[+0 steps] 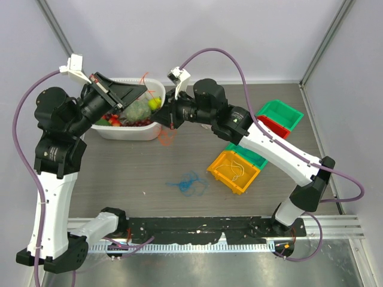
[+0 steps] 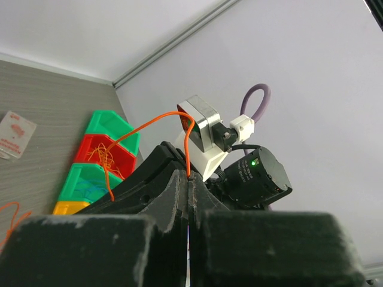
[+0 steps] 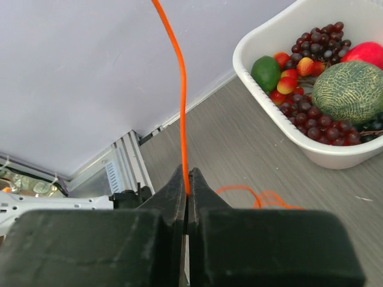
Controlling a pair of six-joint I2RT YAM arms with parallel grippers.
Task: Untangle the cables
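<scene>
The left arm's fingers [image 2: 176,197] and the right arm's fingers [image 3: 176,191] are each pinched shut on the same thin orange wire [image 3: 183,119]. It rises straight above the right fingers while its loose tail lies looped on the grey tabletop [image 1: 119,173] beneath them, probably so the arms can draw it out straight.

Top external: high, near side, looking down on whole table [image 1: 119,161].
Left wrist: tight on left gripper [image 2: 188,174], facing right.
Right wrist: tight on right gripper [image 3: 187,179], facing left.
Wrist overlap: orange cable [image 3: 182,119].
</scene>
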